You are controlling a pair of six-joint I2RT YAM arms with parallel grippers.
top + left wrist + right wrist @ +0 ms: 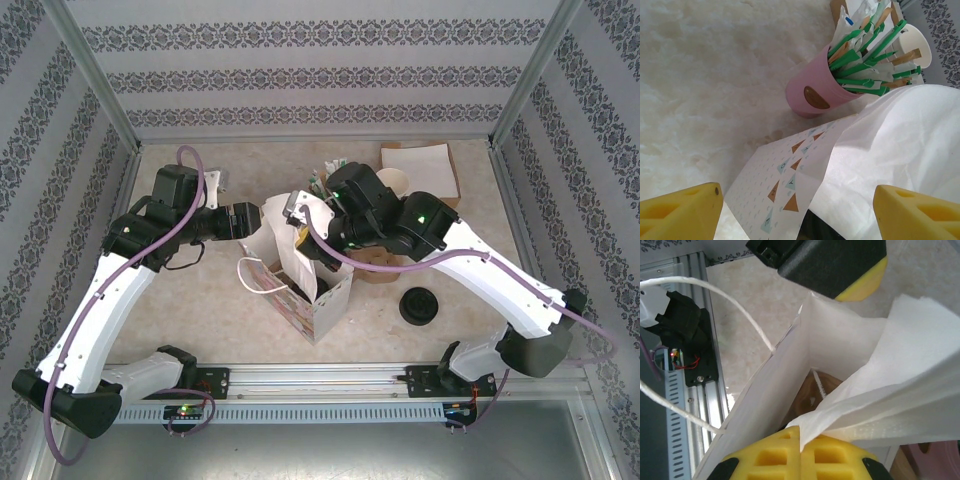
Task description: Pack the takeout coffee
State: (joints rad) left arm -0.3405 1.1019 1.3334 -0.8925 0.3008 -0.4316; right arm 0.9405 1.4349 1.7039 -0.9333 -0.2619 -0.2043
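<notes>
Judging progress as late: right end effector [800, 455] pinches a white napkin [920, 355] over the paper bag [765, 405], left end effector [800, 210] spread open; coffee inside unconfirmed.

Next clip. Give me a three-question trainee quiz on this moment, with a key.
1. True or false: the right gripper has its jaws shut on the white napkin.
2. What colour is the cup holding the green-wrapped sticks? A) blue B) pink C) black
3. Fill in: the black lid lies on the table nearer the ___ arm.

Key: 1 true; 2 B; 3 right.
</notes>
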